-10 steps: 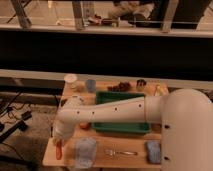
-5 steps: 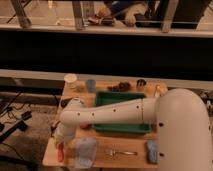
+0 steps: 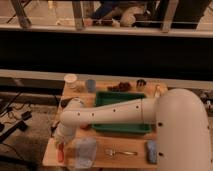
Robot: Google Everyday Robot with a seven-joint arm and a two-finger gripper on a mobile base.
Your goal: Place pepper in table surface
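The pepper (image 3: 60,154) lies at the front left corner of the worktop (image 3: 127,145), close to the left edge, its long axis running roughly front to back. Just to its right is a folded grey cloth (image 3: 85,152). The gripper (image 3: 61,142) hangs right over the pepper's upper end at the tip of the white arm (image 3: 107,114), which reaches across from the right. Whether the jaws are spread or pinching the pepper I cannot tell – the wrist hides them.

Judging by shape, the pepper is light and fairly firm, with smooth, waxy skin that could slip under hard pads. It is slim and slightly curved, so it would best be held across its middle, where it is thickest and balance is even – a grip near the tapered tip would let it swing or slide out. It needs only modest squeeze, since too much could bruise it. Set down, it may roll a little, and the table edge is near, so it should be let go low and flat.

Further right lie a fork (image 3: 120,152) and a small blue sponge (image 3: 152,151). Behind them sits a green tray (image 3: 122,127), and a white cup (image 3: 71,80) stands at the back left
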